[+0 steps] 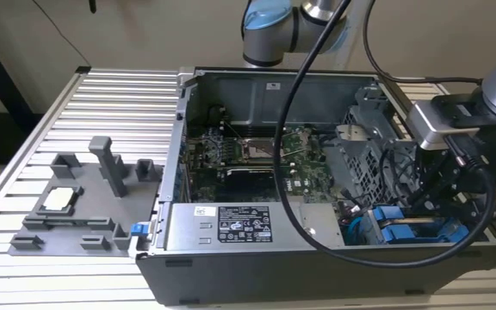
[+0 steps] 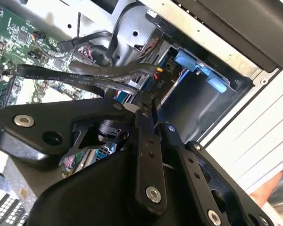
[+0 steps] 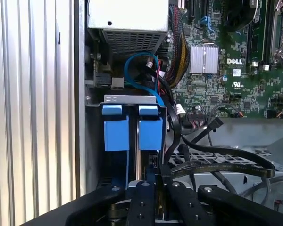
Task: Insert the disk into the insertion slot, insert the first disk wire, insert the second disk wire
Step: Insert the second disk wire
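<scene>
Beyond our gripper (image 3: pixel 153 195), whose fingers look clenched on a dark wire, the insertion slot (image 3: pixel 132 101) lies straight ahead, blue disk (image 3: pixel 151 134) carriers already seated lengthwise.

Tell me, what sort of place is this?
Probably a robotics test bench: an open grey metal computer case lies on a ribbed aluminium table, beside a grey plastic parts fixture, with a grey-and-blue jointed robot arm above.
</scene>
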Robot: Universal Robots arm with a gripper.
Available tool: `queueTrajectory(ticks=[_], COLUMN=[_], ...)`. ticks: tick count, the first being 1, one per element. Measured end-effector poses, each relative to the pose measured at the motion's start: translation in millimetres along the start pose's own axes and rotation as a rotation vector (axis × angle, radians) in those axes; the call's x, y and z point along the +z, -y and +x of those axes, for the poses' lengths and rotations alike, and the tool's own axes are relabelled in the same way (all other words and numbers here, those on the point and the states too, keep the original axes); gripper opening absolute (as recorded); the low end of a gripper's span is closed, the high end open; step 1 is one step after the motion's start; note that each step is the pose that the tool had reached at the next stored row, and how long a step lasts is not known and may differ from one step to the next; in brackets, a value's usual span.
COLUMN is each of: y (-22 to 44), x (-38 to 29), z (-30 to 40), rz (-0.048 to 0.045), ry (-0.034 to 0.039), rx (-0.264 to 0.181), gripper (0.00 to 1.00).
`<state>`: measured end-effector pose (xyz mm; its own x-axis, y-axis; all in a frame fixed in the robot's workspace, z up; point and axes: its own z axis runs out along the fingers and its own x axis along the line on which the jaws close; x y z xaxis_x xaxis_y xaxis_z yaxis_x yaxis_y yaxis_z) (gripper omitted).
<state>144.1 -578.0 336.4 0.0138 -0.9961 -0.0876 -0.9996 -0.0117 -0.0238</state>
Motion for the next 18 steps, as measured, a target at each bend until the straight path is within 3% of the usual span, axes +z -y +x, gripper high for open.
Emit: queueTrajectory(ticks=[4,5,6,15,18], y=[0.0,0.0,0.1,1.0,1.1], x=[0.5,0.3,-1.2,-40.4,-43.3], z=[0.0,0.0,-0.2,-3.6,-3.8], rz=[0.0000,0.0000,0.0000,0.0000,0.0000], ry=[0.0009,0.0007,0.0004,0.0000,0.0004], rx=[0.000,0.000,0.000,0.000,0.000], gripper=[0.17,0.24,0.24,0.24,0.24])
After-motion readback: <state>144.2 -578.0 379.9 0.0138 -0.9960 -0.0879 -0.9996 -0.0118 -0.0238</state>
